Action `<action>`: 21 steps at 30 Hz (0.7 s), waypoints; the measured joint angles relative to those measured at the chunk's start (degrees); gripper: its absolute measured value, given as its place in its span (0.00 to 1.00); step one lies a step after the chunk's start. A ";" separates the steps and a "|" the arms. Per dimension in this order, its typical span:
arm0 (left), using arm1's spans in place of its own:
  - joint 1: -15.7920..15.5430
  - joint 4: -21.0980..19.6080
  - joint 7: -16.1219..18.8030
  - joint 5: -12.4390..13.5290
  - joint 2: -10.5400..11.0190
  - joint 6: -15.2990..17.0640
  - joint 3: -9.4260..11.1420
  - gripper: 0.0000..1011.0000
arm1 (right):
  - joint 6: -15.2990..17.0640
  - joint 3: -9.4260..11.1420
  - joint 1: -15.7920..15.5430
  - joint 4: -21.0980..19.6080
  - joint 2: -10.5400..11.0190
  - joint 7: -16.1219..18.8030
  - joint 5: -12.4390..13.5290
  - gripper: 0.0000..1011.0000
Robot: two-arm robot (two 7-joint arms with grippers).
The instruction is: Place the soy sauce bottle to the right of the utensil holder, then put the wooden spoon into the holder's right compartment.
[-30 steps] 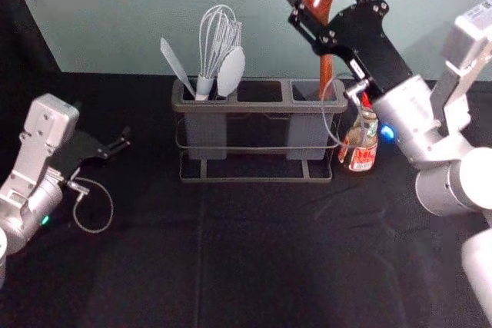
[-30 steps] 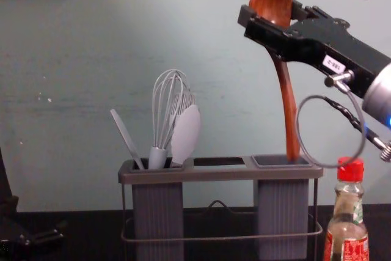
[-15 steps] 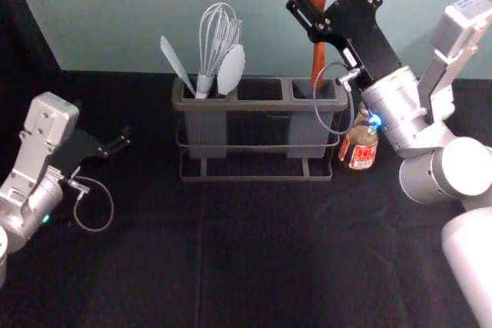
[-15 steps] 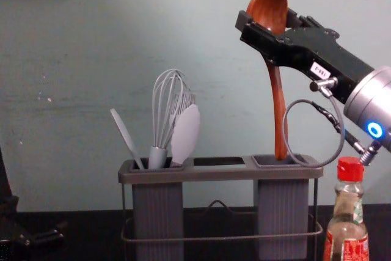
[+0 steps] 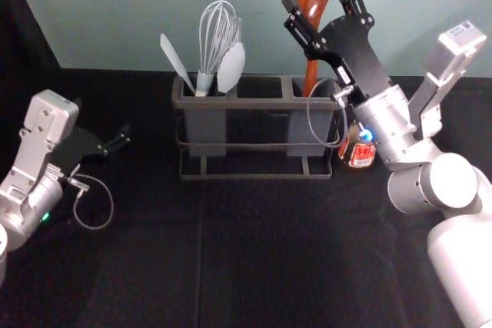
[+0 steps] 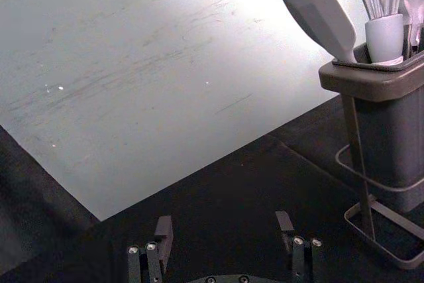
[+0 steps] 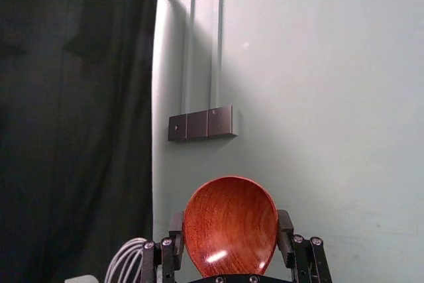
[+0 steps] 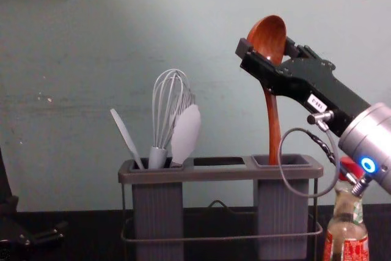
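My right gripper [image 5: 327, 22] is shut on the wooden spoon [image 5: 310, 5] near its bowl, above the holder's right end. In the chest view the upright spoon [image 8: 272, 123] has its handle tip in the opening of the right compartment [image 8: 281, 212]. The right wrist view shows the spoon's bowl [image 7: 230, 226] between the fingers of the right gripper [image 7: 230, 230]. The utensil holder [image 5: 254, 103] stands at the back. The soy sauce bottle [image 5: 358, 151] stands just right of it, partly behind the right arm. My left gripper [image 5: 115, 141], parked at the left, is open; the left wrist view shows this gripper [image 6: 225, 226] empty.
A whisk [image 8: 168, 111], a pale spatula [image 8: 186, 134] and another flat utensil [image 8: 126, 136] stand in the holder's left compartment [image 8: 157, 212]. The wall [image 8: 73, 120] rises behind the black-covered table [image 5: 231, 259].
The right gripper has moved down and a little left with the spoon, and the handle tip has come down into the right compartment's opening. The left arm has stayed still.
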 joint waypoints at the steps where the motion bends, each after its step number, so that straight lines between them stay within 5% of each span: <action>1: 0.00 0.00 0.00 0.00 0.00 0.00 0.00 1.00 | -0.48 0.10 0.00 0.53 -0.15 0.15 0.16 0.83; 21: 0.00 0.00 0.00 0.00 0.00 0.00 0.00 1.00 | -4.30 1.18 -1.14 4.76 -1.20 2.74 1.22 0.83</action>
